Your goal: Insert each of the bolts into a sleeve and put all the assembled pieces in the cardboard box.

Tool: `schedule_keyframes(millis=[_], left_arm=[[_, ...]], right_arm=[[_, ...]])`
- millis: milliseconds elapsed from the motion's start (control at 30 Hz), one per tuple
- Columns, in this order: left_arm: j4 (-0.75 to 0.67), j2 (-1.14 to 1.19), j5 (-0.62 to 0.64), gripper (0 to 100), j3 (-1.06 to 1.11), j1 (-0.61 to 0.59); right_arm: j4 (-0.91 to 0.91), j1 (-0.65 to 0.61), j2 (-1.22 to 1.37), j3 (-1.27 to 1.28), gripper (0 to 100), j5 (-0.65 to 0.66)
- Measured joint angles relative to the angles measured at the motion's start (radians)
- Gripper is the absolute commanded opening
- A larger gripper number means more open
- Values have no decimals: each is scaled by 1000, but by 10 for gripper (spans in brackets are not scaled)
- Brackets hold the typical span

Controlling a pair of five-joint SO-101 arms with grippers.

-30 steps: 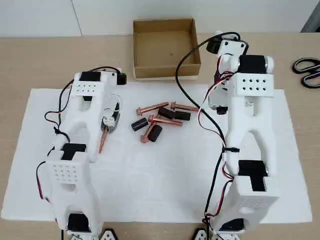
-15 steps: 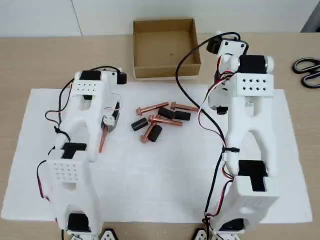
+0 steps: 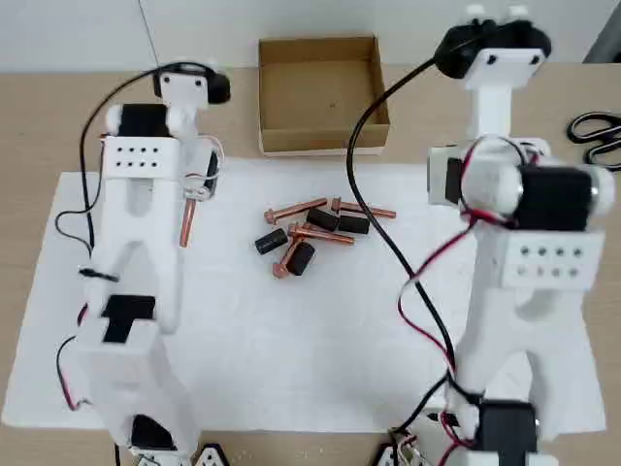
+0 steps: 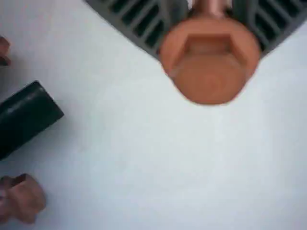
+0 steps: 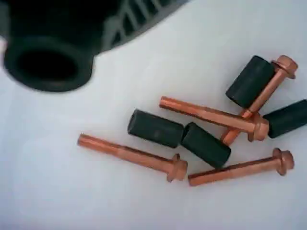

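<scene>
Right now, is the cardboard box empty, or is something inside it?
Empty. The high view shows the cardboard box's bare brown floor; the loose bolts and sleeves lie outside it on the white mat.

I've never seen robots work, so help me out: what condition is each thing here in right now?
Left gripper: shut on a bolt.
Held bolt: gripped, no sleeve on it.
Right gripper: shut on a sleeve.
Held sleeve: gripped, hollow end empty.
Loose bolts: four, lying bare in a pile.
Loose sleeves: four, lying on their sides, unfilled.
Box: open, empty.
</scene>
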Motion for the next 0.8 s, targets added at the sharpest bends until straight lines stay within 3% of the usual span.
schedule_keyframes(millis=[367,533,800], left_arm=[[3,-411,0,6,141,0],[3,-608,8,6,176,61],[-8,-836,212,6,176,164]], right_arm=[[3,0,-425,-2,3,0],[3,-2,-601,52,3,3],[-20,0,-806,365,3,3]])
